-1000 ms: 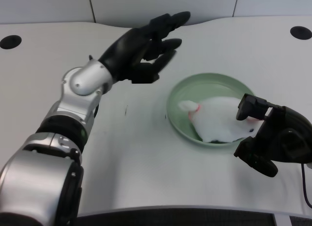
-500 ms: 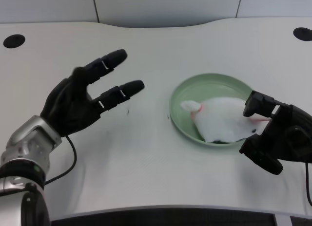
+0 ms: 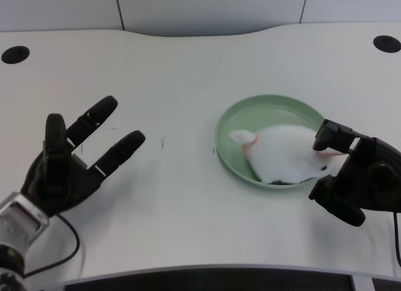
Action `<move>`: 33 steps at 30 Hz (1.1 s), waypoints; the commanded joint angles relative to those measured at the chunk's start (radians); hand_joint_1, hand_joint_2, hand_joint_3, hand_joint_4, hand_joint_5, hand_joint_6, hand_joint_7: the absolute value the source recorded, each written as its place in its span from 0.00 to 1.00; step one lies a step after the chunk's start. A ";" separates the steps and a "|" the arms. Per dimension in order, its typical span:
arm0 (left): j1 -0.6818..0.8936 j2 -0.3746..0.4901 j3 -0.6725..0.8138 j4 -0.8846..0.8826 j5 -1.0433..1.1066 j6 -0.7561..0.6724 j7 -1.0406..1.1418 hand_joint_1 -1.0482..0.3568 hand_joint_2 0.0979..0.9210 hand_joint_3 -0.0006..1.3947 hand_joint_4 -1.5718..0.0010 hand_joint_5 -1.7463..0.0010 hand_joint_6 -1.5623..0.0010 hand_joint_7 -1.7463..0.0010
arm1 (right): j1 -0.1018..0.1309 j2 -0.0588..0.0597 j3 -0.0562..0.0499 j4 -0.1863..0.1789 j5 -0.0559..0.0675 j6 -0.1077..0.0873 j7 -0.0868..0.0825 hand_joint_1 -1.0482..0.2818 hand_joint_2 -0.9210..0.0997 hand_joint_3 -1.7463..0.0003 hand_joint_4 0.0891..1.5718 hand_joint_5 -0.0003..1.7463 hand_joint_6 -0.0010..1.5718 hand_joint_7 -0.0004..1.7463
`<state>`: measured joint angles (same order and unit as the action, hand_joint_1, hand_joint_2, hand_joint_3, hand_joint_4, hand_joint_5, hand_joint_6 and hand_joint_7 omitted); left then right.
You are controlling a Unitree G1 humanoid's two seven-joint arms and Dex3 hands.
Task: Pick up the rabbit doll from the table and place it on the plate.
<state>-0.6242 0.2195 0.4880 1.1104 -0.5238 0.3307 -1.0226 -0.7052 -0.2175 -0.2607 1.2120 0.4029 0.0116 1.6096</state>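
- Rabbit (image 3: pixel 283 155) lies inside plate (image 3: pixel 235 121); judged soft, light, squashable.
- Best hold: around its body.
- Left hand (image 3: pixel 69 165) released, fingers spread, well left of plate.

Even, diffuse light from overhead fills the head view, bright without harshness. The matte white table (image 3: pixel 188 71) reads pale grey-white with no hot spots. Shadows are soft and short: a faint grey smudge lies under the black many-fingered left hand (image 3: pixel 69 169) at the lower left of the frame, and a thin dark crescent sits inside the near rim of the round pale green plate (image 3: pixel 266 109) at centre right. The white plush rabbit doll (image 3: pixel 282 156) is nearly overexposed, its surface detail washed out. Focus is fair overall, slightly soft; the table's far edge bows, showing mild lens distortion.
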 commanded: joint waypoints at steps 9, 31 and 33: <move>0.042 0.041 -0.079 -0.040 0.063 0.019 0.045 0.23 1.00 0.34 0.72 0.20 0.59 0.66 | 0.006 -0.022 -0.023 0.016 -0.020 0.011 -0.049 0.19 0.00 0.95 0.61 1.00 0.48 0.84; -0.017 0.083 -0.138 0.053 0.128 -0.016 -0.012 0.27 1.00 0.30 0.78 0.20 0.72 0.45 | 0.000 -0.021 -0.050 0.027 -0.032 0.019 -0.059 0.21 0.00 0.95 0.59 0.96 0.49 0.80; -0.016 0.083 -0.134 0.054 0.126 -0.016 -0.019 0.26 1.00 0.29 0.78 0.21 0.73 0.45 | 0.000 -0.022 -0.048 0.025 -0.035 0.012 -0.060 0.21 0.00 0.95 0.59 0.97 0.49 0.81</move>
<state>-0.6346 0.2831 0.3464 1.1547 -0.3914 0.3205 -1.0256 -0.7057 -0.2287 -0.3025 1.2372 0.3724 0.0329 1.5530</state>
